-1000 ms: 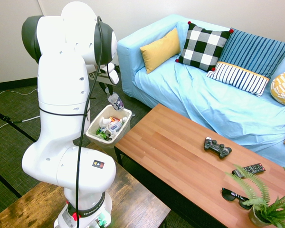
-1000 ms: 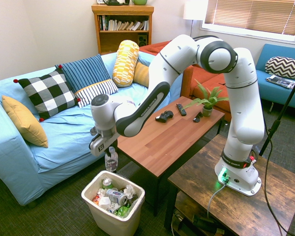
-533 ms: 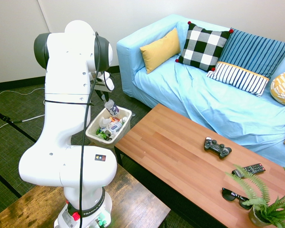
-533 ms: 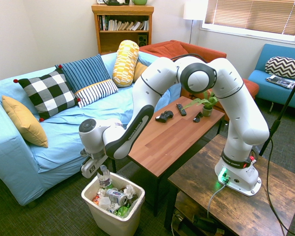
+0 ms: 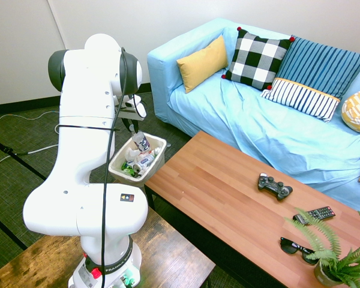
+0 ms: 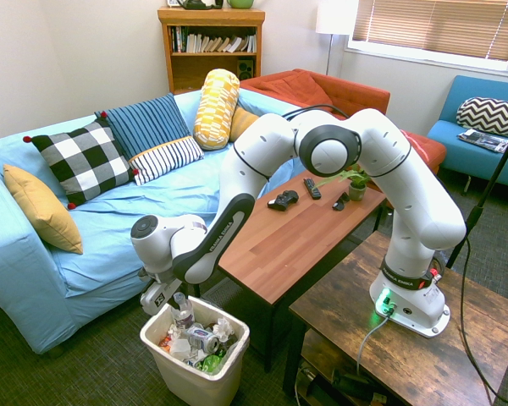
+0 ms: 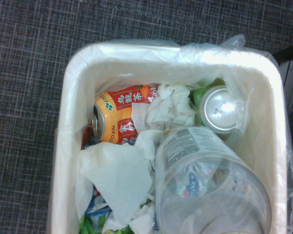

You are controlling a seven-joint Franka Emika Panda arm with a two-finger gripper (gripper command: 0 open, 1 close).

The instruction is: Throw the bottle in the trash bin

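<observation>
Holding: one clear bottle (image 5: 140, 141), clamped by the neck in my one gripper (image 5: 132, 126), left of centre in the first exterior view; its jaws are closed on it.
Bottle position: tilted, label outward, over the mouth of one white trash bin (image 6: 195, 386), lower left of the second exterior view; I cannot tell whether it touches the litter.
Cans: at least two in the bin, seen from the wrist, one orange-and-red (image 7: 118, 114) on its side and one with a silver top (image 7: 219, 109), with crumpled white paper (image 7: 118, 178) beside them.
Coffee table (image 5: 216, 198): four items toward the lower right of the first exterior view, namely one game controller (image 5: 275, 186), one remote (image 5: 319, 214), one pair of sunglasses (image 5: 299, 249) and one potted fern (image 5: 339, 258).
Sofas: three in my second exterior view, one light blue (image 6: 110, 266) at left, one orange (image 6: 347, 88) beyond the table, one teal (image 6: 457, 101) at upper right.
Cushions: six on the light blue sofa, among them one black-and-white check (image 5: 256, 58); one zigzag cushion (image 6: 489, 116) on the teal sofa.
Background: one wooden bookcase (image 6: 212, 17), top of the frame, and one lamp (image 6: 334, 17) to its right.
</observation>
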